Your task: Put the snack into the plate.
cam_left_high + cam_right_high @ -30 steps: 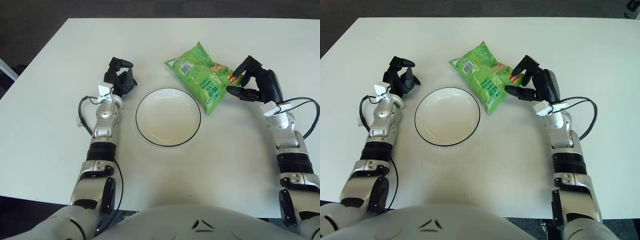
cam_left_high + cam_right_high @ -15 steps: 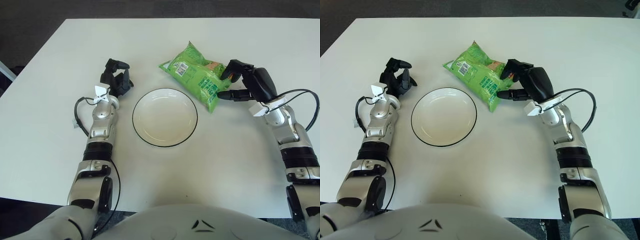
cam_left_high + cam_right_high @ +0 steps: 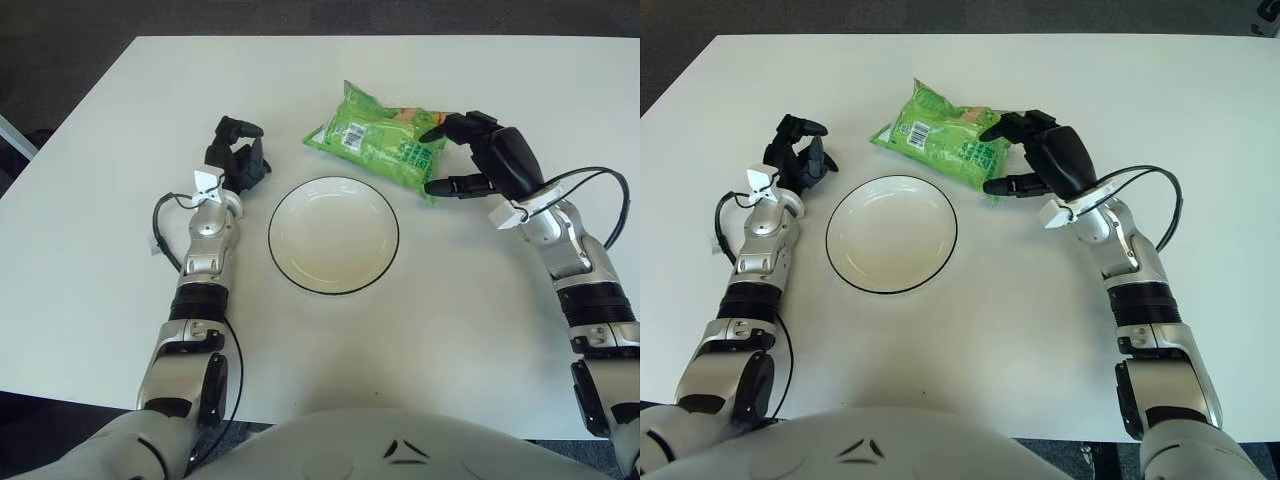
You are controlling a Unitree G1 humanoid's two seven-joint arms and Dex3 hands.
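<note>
Snack (image 3: 375,141), a green crinkly bag (barcode up), right hand opening at its end.

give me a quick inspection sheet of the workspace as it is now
surface: white table.
job's things: green snack lies beyond the plate's far right rim, outside it; plate holds nothing.
clutter: nothing seen.
hands: right hand at the snack's right end, fingers opening around it, grasp not confirmed; left hand curled, holding nothing, left of the plate.
cables: black cable loops by the right wrist; black cable by the left forearm.
surroundings: dark floor around the table.
</note>
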